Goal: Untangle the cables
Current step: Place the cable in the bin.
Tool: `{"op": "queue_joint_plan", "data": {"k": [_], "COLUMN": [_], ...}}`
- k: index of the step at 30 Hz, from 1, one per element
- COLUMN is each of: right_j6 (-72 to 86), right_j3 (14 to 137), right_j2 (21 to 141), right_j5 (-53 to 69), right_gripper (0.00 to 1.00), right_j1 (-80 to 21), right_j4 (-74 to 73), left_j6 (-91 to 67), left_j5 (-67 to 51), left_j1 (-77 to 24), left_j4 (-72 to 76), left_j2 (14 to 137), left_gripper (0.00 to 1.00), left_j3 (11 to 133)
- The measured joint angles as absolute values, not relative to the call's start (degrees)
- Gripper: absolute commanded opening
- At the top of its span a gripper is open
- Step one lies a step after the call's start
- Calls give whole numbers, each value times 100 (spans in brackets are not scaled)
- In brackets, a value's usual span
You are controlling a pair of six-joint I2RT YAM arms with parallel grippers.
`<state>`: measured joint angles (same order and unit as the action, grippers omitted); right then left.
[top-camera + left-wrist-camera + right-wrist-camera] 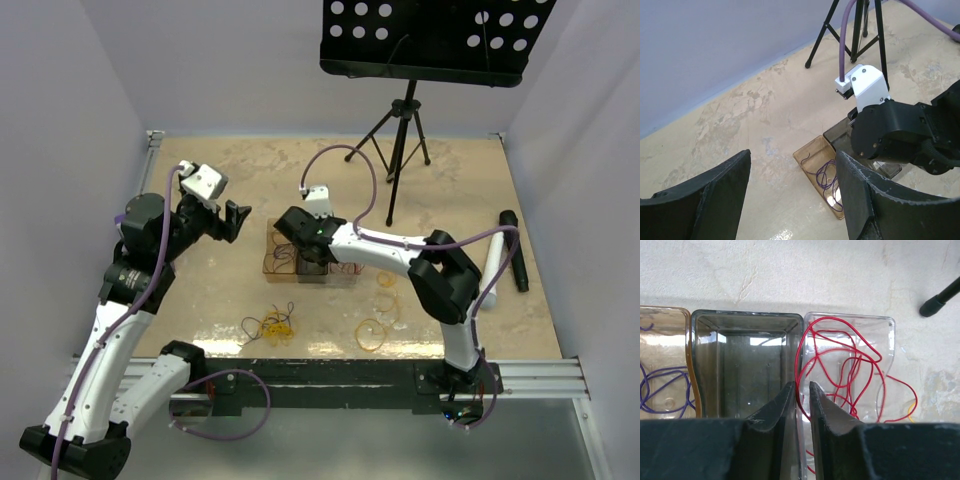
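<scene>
"Red cables [842, 372] lie in the clear bin [887, 325], the rightmost of three. One loop spills over its right wall."

"And the right pincer [801, 395]?"

"Narrow, almost closed, above the walls where the smoky bin [740, 320] meets the clear one. A red strand runs into the gap. If it is pinched or only passing, I cannot tell."

"The other bins?"

"The smoky one has nothing in it. The amber bin [670, 310] holds a purple cable [667, 371]."

"What remains?"

"A yellow-and-dark tangle [272, 326] on the table [450, 200], toward the near edge from the bins. It is a roundish clump, no clear long axis. Orange loops [372, 334] lie apart, by the right arm. The left pincer [792, 165] is wide and holds nothing, raised left of the bins. The right is nearer to the tangle, but the left is free — I think it suits better."
</scene>
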<state>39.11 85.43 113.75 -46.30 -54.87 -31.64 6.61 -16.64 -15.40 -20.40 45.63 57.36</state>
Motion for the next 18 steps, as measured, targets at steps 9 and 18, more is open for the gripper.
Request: {"op": "queue_joint_plan", "data": {"k": [9, 18], "right_j6": [3911, 3946], "right_j3": [8252, 7636], "right_j2": [11091, 10809], "right_j5": [-4528, -4097], "right_gripper": [0, 0], "right_j1": [-5478, -5111], "right_j4": [-3035, -2659], "left_j6": [666, 666], "left_j5": [-1623, -1601], "left_j1": [-1540, -1540], "left_j4": [-2034, -2025], "left_j2": [4554, 4525], "left_gripper": [73, 73], "left_j3": [5728, 5728]}}
